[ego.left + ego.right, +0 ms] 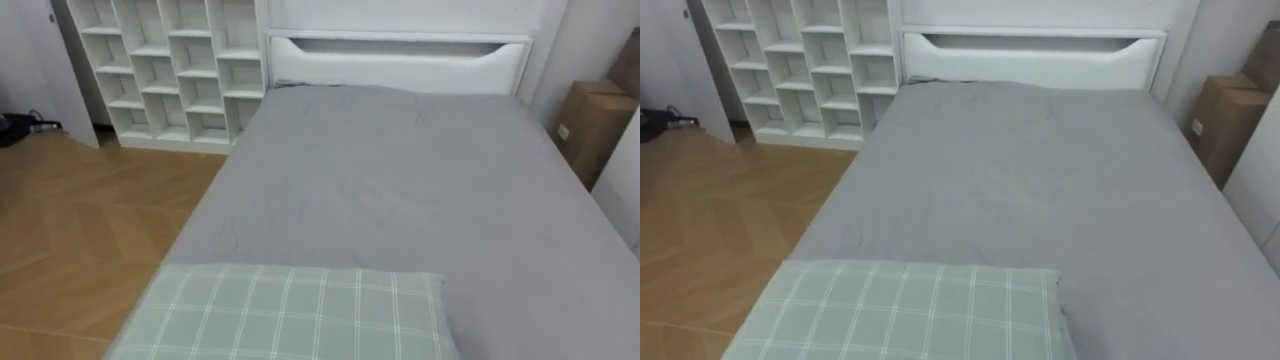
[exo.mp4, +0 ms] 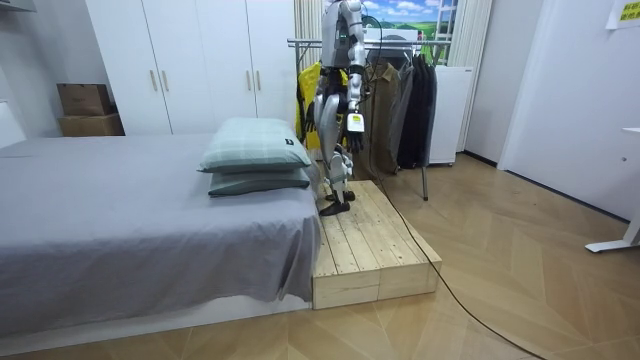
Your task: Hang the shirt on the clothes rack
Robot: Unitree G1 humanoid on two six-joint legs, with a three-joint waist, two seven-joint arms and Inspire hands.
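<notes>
I stand on a wooden platform [image 2: 375,255] at the pillow end of a grey bed [image 1: 400,200], facing along it toward the headboard. Behind me is a clothes rack [image 2: 400,45] hung with dark and brown garments [image 2: 405,105]. A yellow garment [image 2: 308,85] hangs at the rack's end on the room view's left, close to my body. My left hand [image 2: 351,112] hangs low at my side on the near side, and my right hand [image 2: 316,124] hangs low on the far side. Both are too small to read.
Two stacked pillows, the top one green checked [image 1: 290,315], lie on the bed just below me. A white cubby shelf [image 1: 170,65] stands to the left of the white headboard [image 1: 400,60], with cardboard boxes [image 1: 590,120] to the right. White wardrobes [image 2: 190,60] line the wall.
</notes>
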